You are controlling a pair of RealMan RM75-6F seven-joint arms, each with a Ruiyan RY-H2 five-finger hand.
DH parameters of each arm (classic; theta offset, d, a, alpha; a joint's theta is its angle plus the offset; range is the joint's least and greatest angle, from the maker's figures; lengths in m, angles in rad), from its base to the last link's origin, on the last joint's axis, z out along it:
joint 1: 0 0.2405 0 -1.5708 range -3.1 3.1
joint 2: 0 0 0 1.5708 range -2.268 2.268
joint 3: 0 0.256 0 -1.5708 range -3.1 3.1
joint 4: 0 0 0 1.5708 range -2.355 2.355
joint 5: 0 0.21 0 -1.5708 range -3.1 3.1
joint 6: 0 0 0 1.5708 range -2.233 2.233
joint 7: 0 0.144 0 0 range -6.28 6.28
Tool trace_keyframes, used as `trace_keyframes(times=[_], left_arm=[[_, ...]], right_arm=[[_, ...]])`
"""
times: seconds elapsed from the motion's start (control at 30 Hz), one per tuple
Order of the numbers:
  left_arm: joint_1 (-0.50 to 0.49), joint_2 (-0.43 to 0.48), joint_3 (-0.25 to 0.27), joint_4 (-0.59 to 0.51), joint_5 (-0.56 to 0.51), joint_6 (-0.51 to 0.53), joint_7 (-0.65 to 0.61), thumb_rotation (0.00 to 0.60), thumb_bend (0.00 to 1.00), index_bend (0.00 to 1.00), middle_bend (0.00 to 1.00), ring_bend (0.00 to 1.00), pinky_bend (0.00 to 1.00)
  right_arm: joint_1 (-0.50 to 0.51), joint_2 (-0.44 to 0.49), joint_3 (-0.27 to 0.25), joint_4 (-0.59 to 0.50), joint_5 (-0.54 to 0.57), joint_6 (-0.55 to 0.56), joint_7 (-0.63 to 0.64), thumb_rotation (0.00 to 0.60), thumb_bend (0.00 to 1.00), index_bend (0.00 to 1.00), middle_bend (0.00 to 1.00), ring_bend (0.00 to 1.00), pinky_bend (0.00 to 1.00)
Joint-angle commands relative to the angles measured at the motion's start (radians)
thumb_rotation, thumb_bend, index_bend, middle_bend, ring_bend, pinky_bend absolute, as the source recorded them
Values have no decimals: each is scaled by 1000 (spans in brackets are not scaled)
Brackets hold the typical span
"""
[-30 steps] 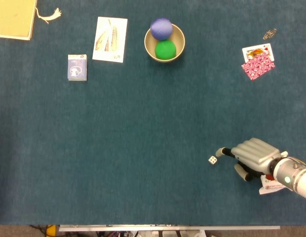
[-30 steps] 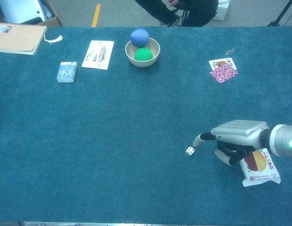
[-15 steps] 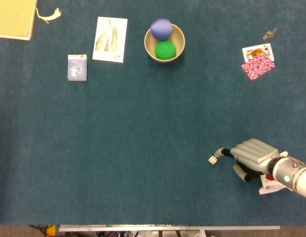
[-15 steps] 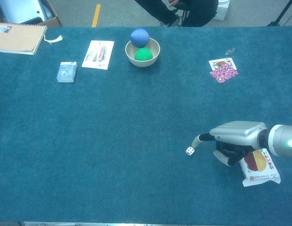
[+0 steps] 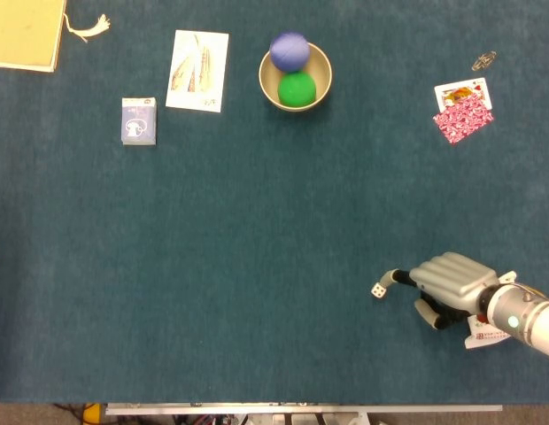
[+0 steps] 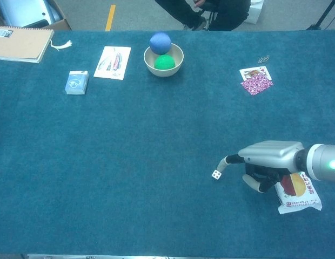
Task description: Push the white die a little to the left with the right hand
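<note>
The white die [image 5: 379, 289] [image 6: 216, 174] lies on the blue table cloth near the front right. My right hand [image 5: 444, 285] [image 6: 265, 161] is just to its right, low over the cloth, with one outstretched fingertip [image 5: 394, 276] touching the die's right side and the other fingers curled under. It holds nothing. Only a fingertip of my left hand shows, at the left edge of the head view.
A snack packet [image 6: 297, 191] lies under the right wrist. Playing cards [image 5: 463, 111] and a clip [image 5: 483, 60] sit at the back right. A bowl [image 5: 295, 78] with two balls, a leaflet [image 5: 198, 70], a small blue box [image 5: 138, 120] and a notebook [image 5: 25, 32] line the back.
My right hand has slid slightly left and toward the front, and the die has shifted a few pixels left with the fingertip against it.
</note>
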Motion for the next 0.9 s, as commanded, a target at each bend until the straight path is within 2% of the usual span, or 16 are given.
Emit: trace_keyframes(times=[0.03, 0.63, 0.9], left_arm=[[1, 0, 0, 0, 1, 1, 0, 600, 21, 401, 162, 82, 292], [1, 3, 1, -2, 3, 2, -3, 600, 21, 401, 168, 82, 292], [0, 2, 0, -3, -1, -1, 2, 600, 21, 401, 169, 82, 292]], right_arm=[[0, 3, 6, -2, -11, -15, 19, 600, 652, 177, 903, 973, 1000], [-12, 33, 49, -11, -114, -119, 176, 600, 652, 177, 903, 973, 1000], [-14, 44, 44, -3, -136, -136, 195, 600, 653, 177, 903, 973, 1000]])
